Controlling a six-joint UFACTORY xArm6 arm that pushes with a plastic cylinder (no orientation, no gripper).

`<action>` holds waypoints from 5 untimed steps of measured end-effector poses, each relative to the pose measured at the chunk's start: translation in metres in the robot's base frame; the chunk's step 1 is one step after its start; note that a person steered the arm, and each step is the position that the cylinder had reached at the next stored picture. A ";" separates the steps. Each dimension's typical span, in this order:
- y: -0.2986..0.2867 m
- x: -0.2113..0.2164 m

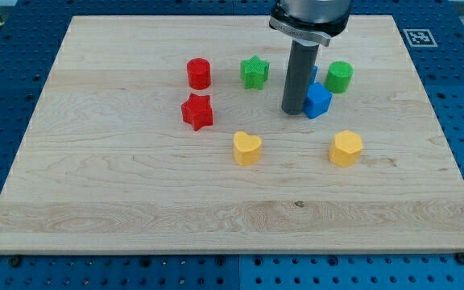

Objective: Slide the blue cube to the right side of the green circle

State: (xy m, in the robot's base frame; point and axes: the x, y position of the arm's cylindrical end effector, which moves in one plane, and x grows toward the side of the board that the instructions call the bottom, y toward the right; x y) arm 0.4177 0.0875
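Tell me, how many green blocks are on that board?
2: a green star near the view's top middle, and a green circle to its right. The rod could hide something small.

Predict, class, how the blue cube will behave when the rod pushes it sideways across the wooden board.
The blue cube looks squat and flat-faced, so it will probably slide rather than roll or tip. My tip sits at its left edge; an off-centre push may twist it. The green circle close behind could get nudged.

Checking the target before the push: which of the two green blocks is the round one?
The green cylinder, nearer the view's right, just beyond the blue cube. The other green block is star-shaped, left of my tip.
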 end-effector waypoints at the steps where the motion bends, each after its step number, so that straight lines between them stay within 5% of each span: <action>1: 0.016 0.000; 5: 0.090 -0.004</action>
State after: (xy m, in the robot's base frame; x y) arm 0.4140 0.1779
